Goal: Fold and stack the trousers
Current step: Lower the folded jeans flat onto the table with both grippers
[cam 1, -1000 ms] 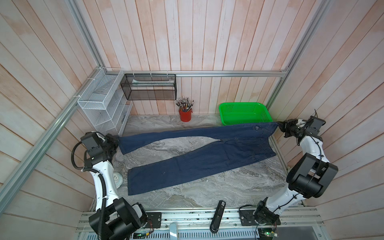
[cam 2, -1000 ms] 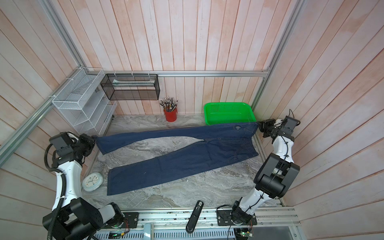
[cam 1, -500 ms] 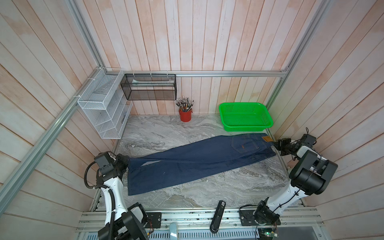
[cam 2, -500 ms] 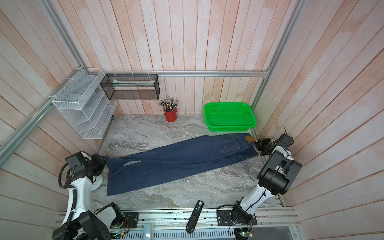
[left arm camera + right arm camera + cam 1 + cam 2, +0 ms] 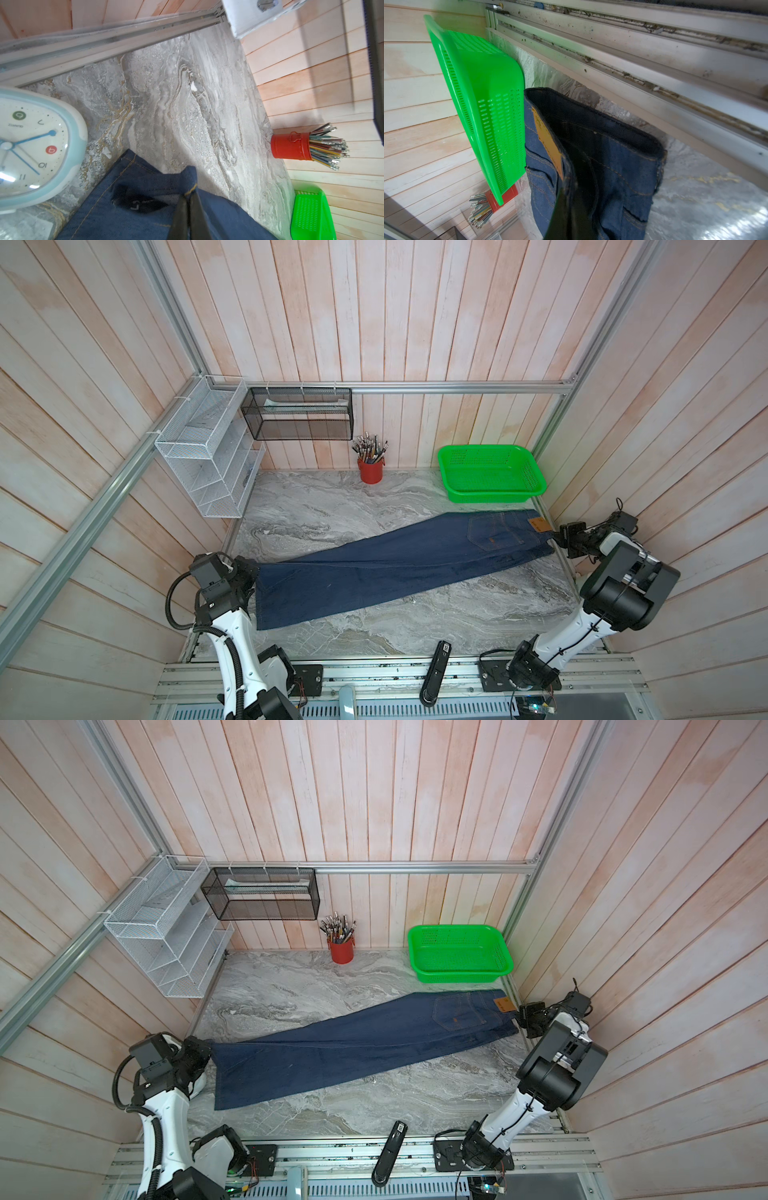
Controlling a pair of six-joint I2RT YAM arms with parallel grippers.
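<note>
In both top views we see the trousers (image 5: 395, 568) (image 5: 361, 1048) lying flat on the grey marbled surface (image 5: 328, 502). They are doubled lengthwise into one long dark denim strip running from 8 o'clock to 2 o'clock. The left jaws meet the hem corner at the 8 o'clock end and the right jaws meet the waistband at the 2 o'clock end; their tips are too small here to judge. A green slotted plastic basket (image 5: 490, 495) sits at 1 o'clock, near the waistband.

From the left wrist, we find the left jaws pressed together, pinching a raised fold of hem with tan stitching. A round pale-blue clock (image 5: 31, 145), cut off by the frame, lies just beside the cloth.

From the right wrist, the right jaws are a dark blur pinching the waistband beside the tan patch (image 5: 548, 141). The basket's wall (image 5: 483, 99) stands just beside the denim.
</note>
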